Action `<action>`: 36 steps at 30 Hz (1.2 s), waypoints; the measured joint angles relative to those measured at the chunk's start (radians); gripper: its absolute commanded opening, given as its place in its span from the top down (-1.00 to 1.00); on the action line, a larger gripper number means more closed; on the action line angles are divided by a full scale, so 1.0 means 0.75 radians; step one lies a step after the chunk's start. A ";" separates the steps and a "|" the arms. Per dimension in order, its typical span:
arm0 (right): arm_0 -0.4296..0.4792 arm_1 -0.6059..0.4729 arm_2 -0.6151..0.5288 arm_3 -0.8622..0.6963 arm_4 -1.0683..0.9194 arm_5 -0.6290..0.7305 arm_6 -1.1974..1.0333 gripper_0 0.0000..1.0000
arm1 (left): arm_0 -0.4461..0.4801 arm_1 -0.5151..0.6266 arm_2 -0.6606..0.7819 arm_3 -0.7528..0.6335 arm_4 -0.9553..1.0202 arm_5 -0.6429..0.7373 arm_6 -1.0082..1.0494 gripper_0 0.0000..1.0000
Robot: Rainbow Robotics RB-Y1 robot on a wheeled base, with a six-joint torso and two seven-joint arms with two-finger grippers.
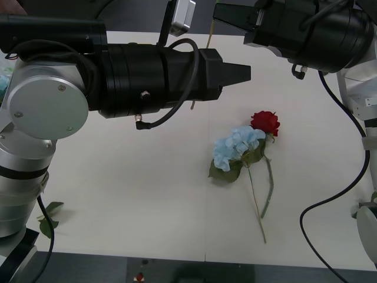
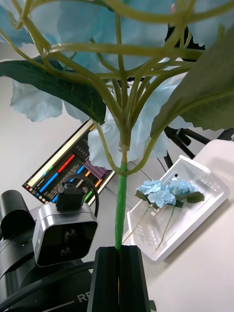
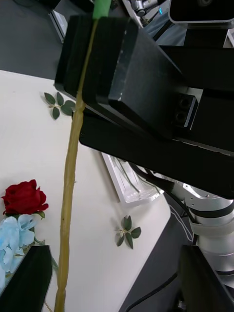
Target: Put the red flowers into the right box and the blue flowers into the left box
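Note:
My right gripper (image 2: 119, 265) is shut on the green stem of a blue flower (image 2: 122, 97), whose pale head and leaves spread above the black fingers. In the front view that gripper (image 1: 222, 15) is raised at the back, and the thin stem (image 1: 208, 36) hangs down from it. My left gripper (image 3: 117, 292) is open, and the stem's yellowish lower end (image 3: 70, 161) passes between its fingers; its tip (image 1: 242, 73) is beside the stem. On the table lie a red flower (image 1: 265, 122) and another blue flower (image 1: 237, 145), heads touching. The left box (image 2: 214, 192) holds blue flowers.
Loose green leaf sprigs lie on the table (image 3: 58, 104) (image 3: 127, 231), and one at the front left (image 1: 48, 218). A translucent box (image 3: 130, 187) stands near the table edge under the right arm. A monitor (image 2: 66, 168) is behind the table.

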 measured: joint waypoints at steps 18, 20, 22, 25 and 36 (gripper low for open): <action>0.000 0.000 0.000 0.000 0.000 0.000 0.000 -0.15 | 0.000 0.057 0.000 0.000 -0.022 -0.024 0.000 1.00; 0.000 0.000 0.000 0.000 0.000 0.000 0.000 -1.00 | 0.000 0.066 0.000 0.000 -0.025 -0.038 0.000 1.00; 0.000 0.000 0.000 0.000 0.000 0.000 0.000 -1.00 | 0.000 0.078 0.000 0.000 -0.037 -0.057 0.000 1.00; 0.000 0.000 0.000 0.000 0.000 0.000 0.000 -1.00 | 0.000 0.115 0.013 0.000 -0.041 -0.062 0.000 1.00; 0.000 0.000 0.000 0.000 0.000 0.000 0.000 -1.00 | 0.103 0.382 0.464 -0.090 0.030 0.186 0.000 1.00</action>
